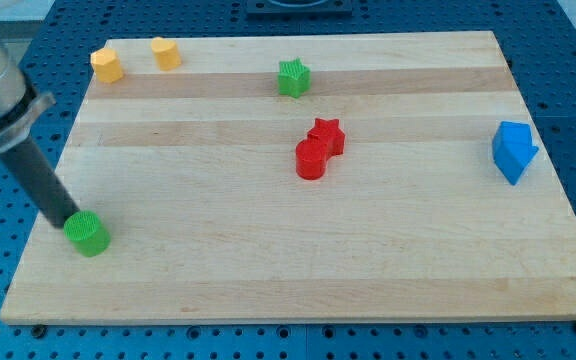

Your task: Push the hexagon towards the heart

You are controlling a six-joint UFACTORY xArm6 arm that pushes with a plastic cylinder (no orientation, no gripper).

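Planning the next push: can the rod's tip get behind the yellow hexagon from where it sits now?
Probably yes. My tip is beside the green round block at the view's bottom left, and the board's left strip up to the yellow hexagon holds no block; the yellow heart lies just beyond.

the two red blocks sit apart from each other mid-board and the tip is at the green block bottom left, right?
Not quite: the camera view shows the red star and the other red block touching, not apart. They do sit mid-board, and my tip is at the green block at the view's bottom left.
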